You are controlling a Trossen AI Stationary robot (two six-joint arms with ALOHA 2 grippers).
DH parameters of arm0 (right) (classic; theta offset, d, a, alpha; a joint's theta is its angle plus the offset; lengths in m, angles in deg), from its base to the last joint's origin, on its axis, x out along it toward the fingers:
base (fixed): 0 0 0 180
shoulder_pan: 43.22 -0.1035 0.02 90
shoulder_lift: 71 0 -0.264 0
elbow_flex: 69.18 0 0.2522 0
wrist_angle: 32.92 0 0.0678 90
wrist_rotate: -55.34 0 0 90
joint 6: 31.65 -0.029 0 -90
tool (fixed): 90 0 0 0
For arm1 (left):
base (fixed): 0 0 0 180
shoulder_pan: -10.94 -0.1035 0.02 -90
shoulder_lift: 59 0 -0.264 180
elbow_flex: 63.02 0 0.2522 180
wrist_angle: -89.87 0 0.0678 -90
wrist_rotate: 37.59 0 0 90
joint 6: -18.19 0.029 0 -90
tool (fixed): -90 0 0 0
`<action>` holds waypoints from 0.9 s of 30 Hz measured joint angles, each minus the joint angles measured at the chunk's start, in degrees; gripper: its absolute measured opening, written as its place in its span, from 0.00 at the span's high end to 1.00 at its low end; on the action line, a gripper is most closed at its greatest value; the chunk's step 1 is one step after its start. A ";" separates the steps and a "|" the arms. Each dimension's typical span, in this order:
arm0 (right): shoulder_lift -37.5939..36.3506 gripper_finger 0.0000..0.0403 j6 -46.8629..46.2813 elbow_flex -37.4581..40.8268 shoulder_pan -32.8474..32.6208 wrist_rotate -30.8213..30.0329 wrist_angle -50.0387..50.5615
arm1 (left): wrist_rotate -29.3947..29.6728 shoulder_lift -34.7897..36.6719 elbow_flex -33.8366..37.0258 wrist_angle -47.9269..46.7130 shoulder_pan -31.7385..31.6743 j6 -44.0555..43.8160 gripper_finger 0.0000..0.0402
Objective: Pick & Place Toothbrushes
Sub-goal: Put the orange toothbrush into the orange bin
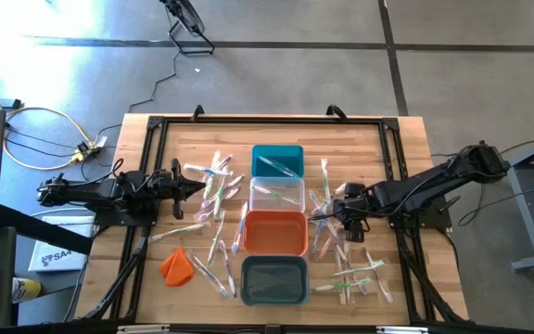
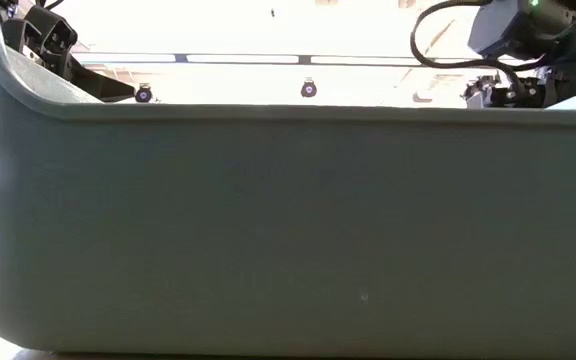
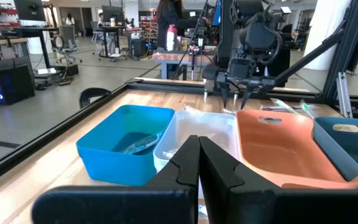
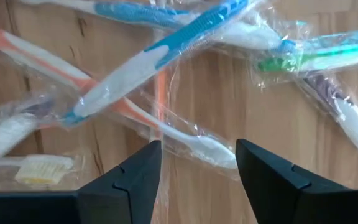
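Many toothbrushes in clear wrappers lie on the wooden table, one scatter (image 1: 213,199) left of the bins and another (image 1: 350,264) right of them. My right gripper (image 1: 327,217) points down, open, just right of the orange bin (image 1: 274,232). In its wrist view the gripper (image 4: 197,168) hovers over a white-and-orange brush (image 4: 185,138), with a blue-and-white brush (image 4: 148,59) lying across it. My left gripper (image 1: 200,186) is held level and shut at the left, above the left scatter. The teal bin (image 1: 277,160) holds a brush.
Teal, clear (image 1: 277,193), orange and grey (image 1: 274,280) bins stand in a column mid-table. An orange lump (image 1: 176,266) lies at the near left. The grey bin's wall (image 2: 268,230) fills the low view. A black frame (image 1: 248,121) edges the table.
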 joint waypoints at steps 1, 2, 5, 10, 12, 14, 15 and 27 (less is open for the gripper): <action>0.00 0.50 -0.04 0.15 0.00 0.03 -0.39 | 0.00 0.02 0.02 0.00 -0.02 -0.02 1.00; 0.00 0.50 -0.04 0.32 0.00 0.05 -0.76 | 0.00 0.02 0.02 0.00 0.00 0.00 1.00; 0.00 0.50 -0.42 0.91 0.00 0.94 -1.20 | 0.00 0.01 0.00 0.00 -0.01 -0.01 1.00; 0.00 0.51 -4.19 3.19 -0.02 1.98 -5.30 | 0.00 0.00 0.02 0.00 -0.02 -0.02 1.00; 0.00 0.51 -5.52 3.90 0.00 2.39 -6.38 | 0.00 0.02 0.00 -0.01 0.00 -0.02 1.00; -0.01 0.51 -6.78 4.24 -0.02 2.39 -6.50 | 0.00 0.01 0.01 -0.01 -0.01 -0.02 1.00; 0.00 0.51 -7.01 4.28 0.00 2.40 -6.47 | 0.00 0.01 0.00 -0.01 -0.01 -0.02 1.00; 0.56 0.67 -13.40 4.26 -0.02 4.39 -7.52 | 0.00 0.02 0.01 -0.02 -0.01 -0.02 1.00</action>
